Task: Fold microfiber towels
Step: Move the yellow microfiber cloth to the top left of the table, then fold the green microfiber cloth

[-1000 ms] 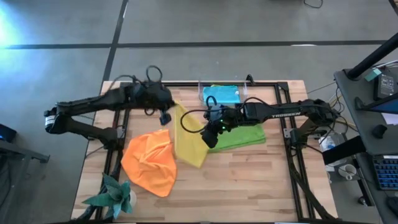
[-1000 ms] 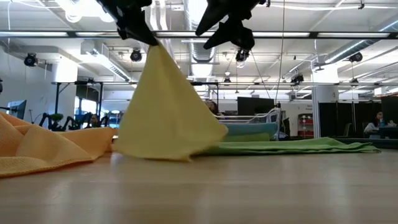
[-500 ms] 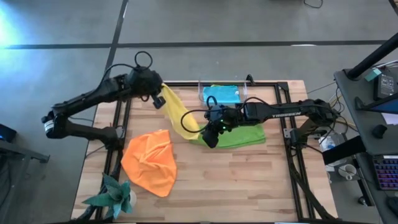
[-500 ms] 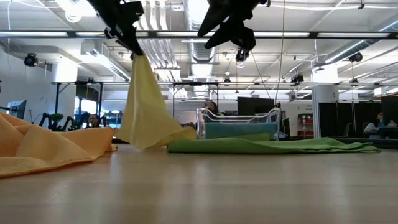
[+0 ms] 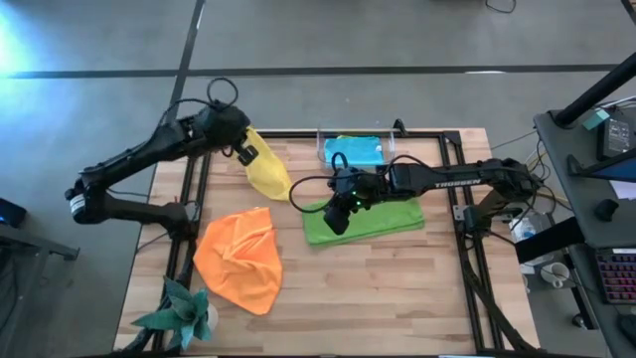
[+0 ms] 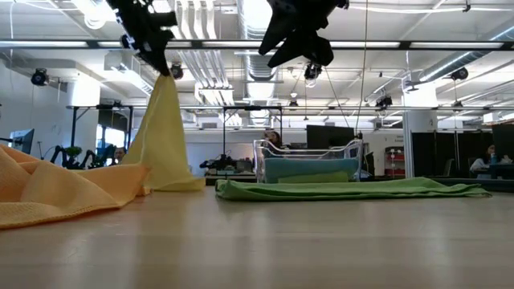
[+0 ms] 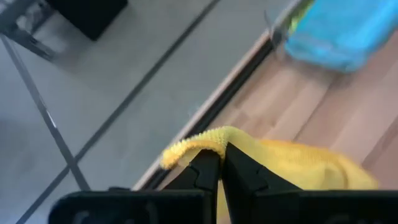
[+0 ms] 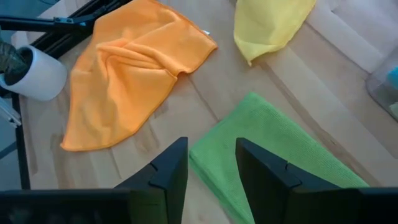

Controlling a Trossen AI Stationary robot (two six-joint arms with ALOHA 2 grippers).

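My left gripper (image 5: 244, 152) is shut on the yellow towel (image 5: 266, 171) at the table's far left, raised above it. The towel hangs below it; its lower end (image 6: 173, 183) rests on the wood. My right gripper (image 5: 336, 217) is open and empty above the folded lime green towel (image 5: 366, 219) lying flat at mid-table. The orange towel (image 5: 240, 259) lies crumpled at the near left. A blue towel (image 5: 356, 150) lies in a clear bin at the far edge. The darker green towel is not in view. My left gripper pinches the yellow towel's upper edge (image 7: 200, 140) between its two fingers, at their tips. The fingers (image 6: 157, 58) come from above, slanting down. The towel hangs below them in a slack cone, with its lower end on the table.
A clear bin (image 5: 350, 151) stands at the far edge. A teal spiky potted plant (image 5: 182, 311) sits at the near left corner. Bare wood lies along the near middle and right of the table (image 5: 397, 298).
My left gripper has carried the yellow towel up and toward the table's far left corner. The towel has been dragged off the green towel; its lower end has slid left along the wood. The green towel's left end now lies uncovered.
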